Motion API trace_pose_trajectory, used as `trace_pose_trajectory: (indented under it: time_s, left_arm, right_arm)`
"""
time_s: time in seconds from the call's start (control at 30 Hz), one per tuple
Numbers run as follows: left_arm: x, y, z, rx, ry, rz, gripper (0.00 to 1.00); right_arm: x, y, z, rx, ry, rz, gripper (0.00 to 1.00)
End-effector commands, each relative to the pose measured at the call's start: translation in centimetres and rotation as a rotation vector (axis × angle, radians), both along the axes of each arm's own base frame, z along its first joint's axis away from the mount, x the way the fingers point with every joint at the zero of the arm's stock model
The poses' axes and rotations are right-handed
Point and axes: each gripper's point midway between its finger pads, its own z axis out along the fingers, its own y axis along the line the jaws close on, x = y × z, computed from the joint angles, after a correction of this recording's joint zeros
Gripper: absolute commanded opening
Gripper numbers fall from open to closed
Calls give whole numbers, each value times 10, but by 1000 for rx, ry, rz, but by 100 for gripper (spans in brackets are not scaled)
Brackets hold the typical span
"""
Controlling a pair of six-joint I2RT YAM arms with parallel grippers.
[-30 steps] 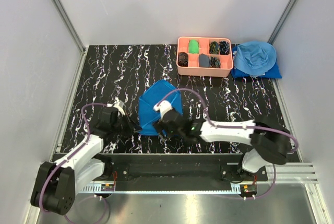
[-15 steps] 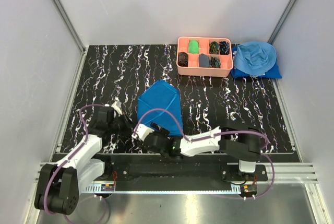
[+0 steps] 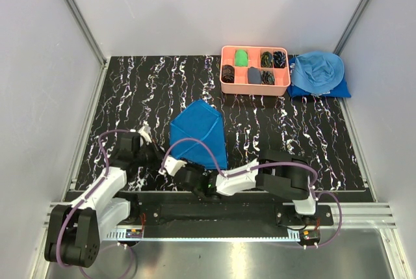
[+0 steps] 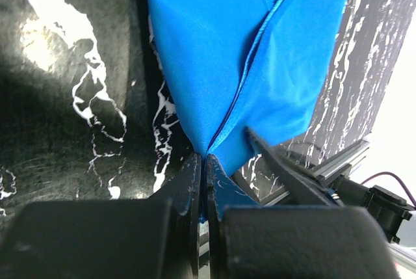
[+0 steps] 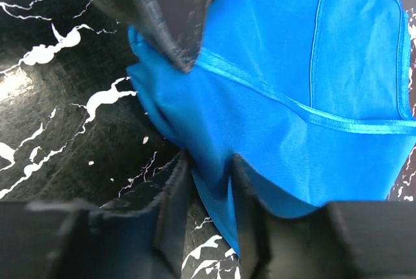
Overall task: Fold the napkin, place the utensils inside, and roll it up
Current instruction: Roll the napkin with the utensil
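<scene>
Royal-blue napkin [image 3: 198,134] lies folded on marble-pattern table [image 3: 130,90], near front edge, between arms. Thin, limp, light cloth with slippery sheen and hemmed edges; probably slides and unfolds easily, so pinch at corner or hem. Left gripper [image 4: 203,168] clamped on near corner. Right gripper [image 5: 207,168] jaws straddle adjacent edge, cloth between them, not fully closed.

No text, label, brand, number or sign can be read in any of the views.
</scene>
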Motion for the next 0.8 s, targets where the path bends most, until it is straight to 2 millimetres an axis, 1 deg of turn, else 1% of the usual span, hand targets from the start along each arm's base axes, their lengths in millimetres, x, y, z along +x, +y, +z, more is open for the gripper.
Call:
trace_pose_trajectory:
  time_s: [0.0,0.07,0.1,0.17,0.2,0.23,0.3,0.33,0.37,0.4,0.43,0.47,0.5,0.53,0.57,0.6,0.63,0.67,0.73,0.77]
  left_arm:
    - [17,-6,26,-34,-95,-34,0]
    - [17,-7,26,-37,-96,-42,0]
    - [17,-7,25,-39,-87,-49,0]
    - [18,-7,24,-36,-81,-54,0]
    - [18,-7,23,-36,-71,-55,4]
    - [19,-7,23,-36,-72,-56,13]
    - [21,-4,24,-27,-78,-46,25]
    - [23,-3,25,-21,-84,-40,31]
    - [25,0,25,-11,-91,-30,40]
    - [27,3,27,6,-105,-15,46]
    - [28,5,28,16,-108,-6,52]
    - [29,8,28,28,-117,1,55]
    - [31,12,29,51,-132,19,58]
    - [30,15,27,64,-129,32,60]
    - [30,17,27,76,-133,42,64]
    - [32,21,27,94,-148,65,66]
    - [30,23,24,103,-142,71,67]
    - [30,25,24,110,-149,80,68]
    - [32,29,24,134,-173,96,72]
    - [33,31,25,141,-181,101,72]
  right_arm:
    - [0,-1,-10,-40,-5,15,31]
    - [-2,0,-11,-47,4,39,26]
    - [-4,2,-12,-52,21,65,20]
    - [-8,7,-15,-54,54,103,14]
    - [-7,5,-15,-67,70,109,10]
    - [-7,7,-14,-65,85,116,6]
    - [-10,5,-17,-78,152,141,0]
    - [-9,7,-13,-65,173,147,0]
    - [-14,11,-12,-54,219,179,0]
    - [-17,6,-13,-65,265,176,0]
    - [-10,6,-8,-51,292,168,0]
    - [-18,1,-12,-71,360,193,0]
    - [-19,2,-6,-46,394,192,0]
    - [-14,2,-2,-27,423,187,0]
    - [-22,1,-2,-24,485,217,0]
    - [-24,0,-1,-15,522,222,0]
    - [-23,3,5,-2,545,229,0]
    - [-28,-1,2,-13,613,247,0]
    - [-30,2,6,6,671,259,0]
    - [-34,0,5,11,735,273,0]
